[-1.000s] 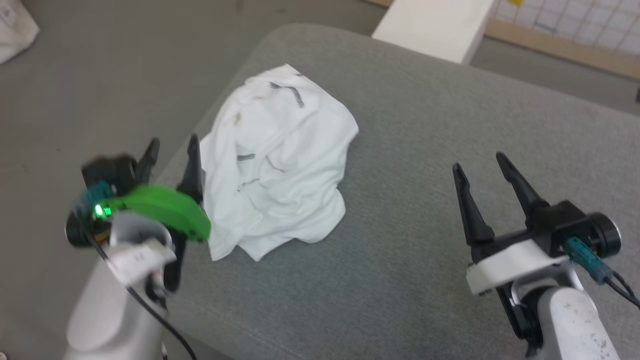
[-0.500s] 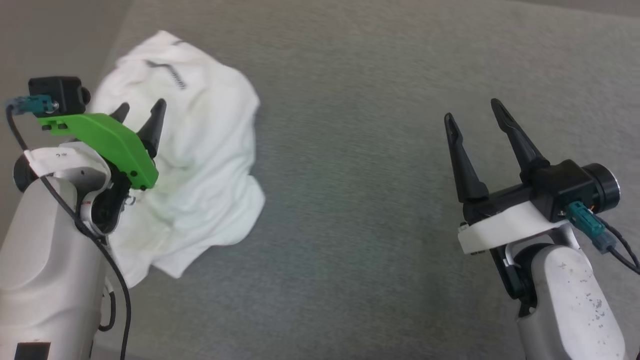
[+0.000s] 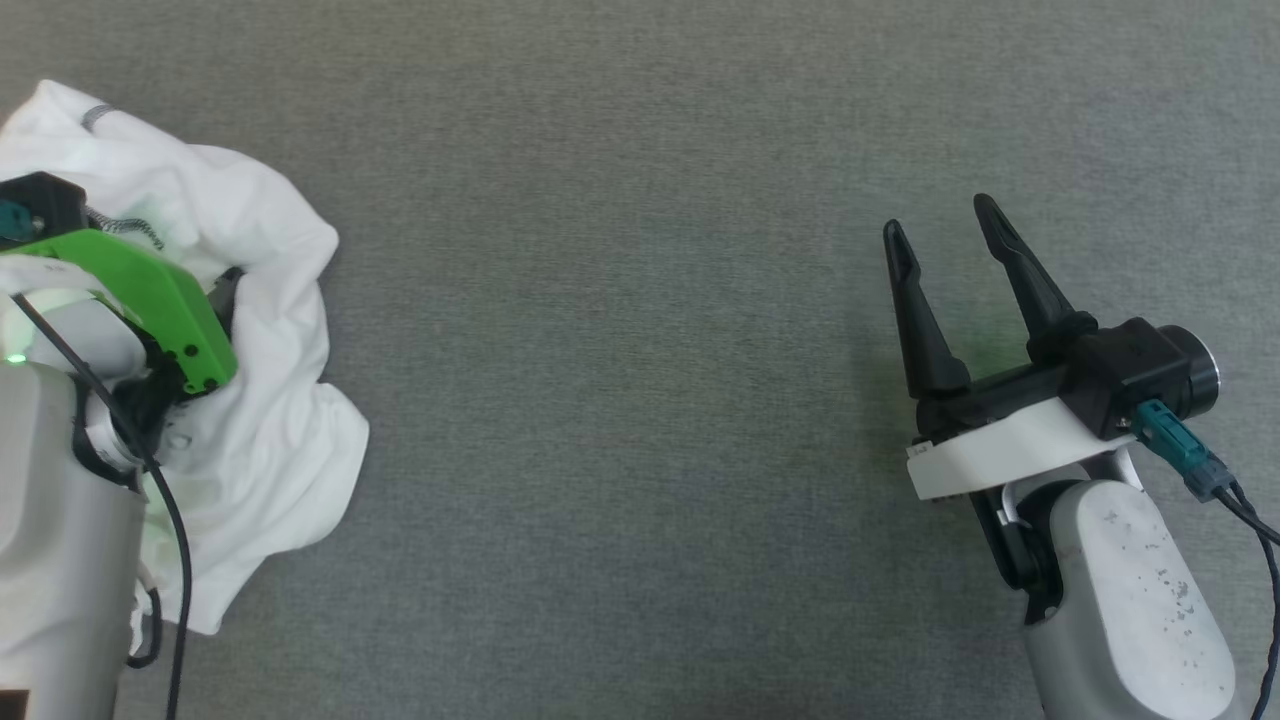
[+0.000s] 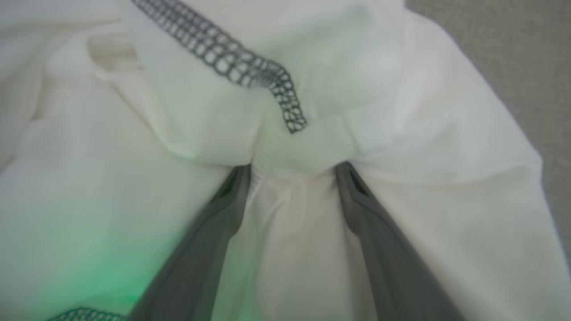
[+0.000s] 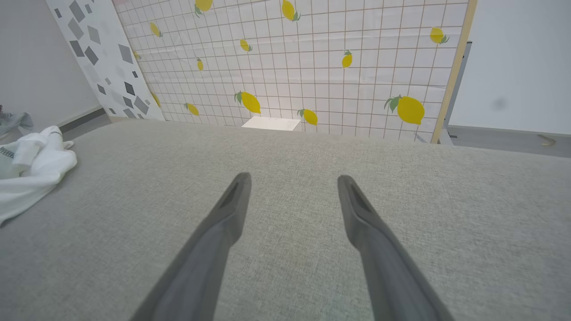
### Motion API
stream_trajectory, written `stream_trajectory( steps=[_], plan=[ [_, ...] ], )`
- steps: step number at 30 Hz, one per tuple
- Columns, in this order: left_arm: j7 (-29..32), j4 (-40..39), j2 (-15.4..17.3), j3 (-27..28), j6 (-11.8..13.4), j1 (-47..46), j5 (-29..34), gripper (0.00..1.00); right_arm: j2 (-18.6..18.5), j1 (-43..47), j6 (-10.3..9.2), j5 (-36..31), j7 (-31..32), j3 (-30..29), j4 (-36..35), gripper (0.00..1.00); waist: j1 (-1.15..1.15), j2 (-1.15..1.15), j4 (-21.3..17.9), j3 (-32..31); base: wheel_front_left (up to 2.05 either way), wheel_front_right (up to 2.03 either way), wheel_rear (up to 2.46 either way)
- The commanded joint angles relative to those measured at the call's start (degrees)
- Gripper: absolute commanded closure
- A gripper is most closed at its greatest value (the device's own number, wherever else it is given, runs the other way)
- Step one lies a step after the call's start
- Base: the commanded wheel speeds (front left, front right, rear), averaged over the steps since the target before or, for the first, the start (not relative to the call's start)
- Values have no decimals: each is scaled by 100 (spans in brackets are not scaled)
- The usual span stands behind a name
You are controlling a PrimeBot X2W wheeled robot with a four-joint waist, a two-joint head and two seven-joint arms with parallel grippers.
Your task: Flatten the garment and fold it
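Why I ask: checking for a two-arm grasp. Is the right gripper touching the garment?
No, the right gripper stands open over the grey surface, far from the garment at the left.

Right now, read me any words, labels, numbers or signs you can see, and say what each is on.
None can be read.
The garment shows only dark dotted stitching, no printed words.
The wall sheet carries a grid and lemon pictures, no lettering.
The white box is too small to tell.
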Motion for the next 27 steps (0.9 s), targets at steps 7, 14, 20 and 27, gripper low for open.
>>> stream_trajectory(
  steps=[7, 14, 20, 27],
  plan=[
    [232, -24, 229, -96, 359, 539, 257, 100, -1, -113, -10, 120, -119, -43, 182, 0, 1, -1, -84, -100, 0, 0, 0],
    [-1536, -522, 575, 130, 484, 583, 831, 100, -1, 78, -10, 127, -168, -170, 370, 0, 1, -1, 85, -767, 0, 0, 0],
    [-2658, -1185, 760, 141, 415, 485, 1204, 100, -1, 439, -10, 203, -171, -292, 451, 0, 1, -1, 168, -1556, 0, 0, 0],
    [-2922, -1990, 814, -120, 336, 82, 1518, 100, -1, 816, -10, 254, -109, -441, 460, 0, 1, -1, 11, -2256, 0, 0, 0]
  ],
)
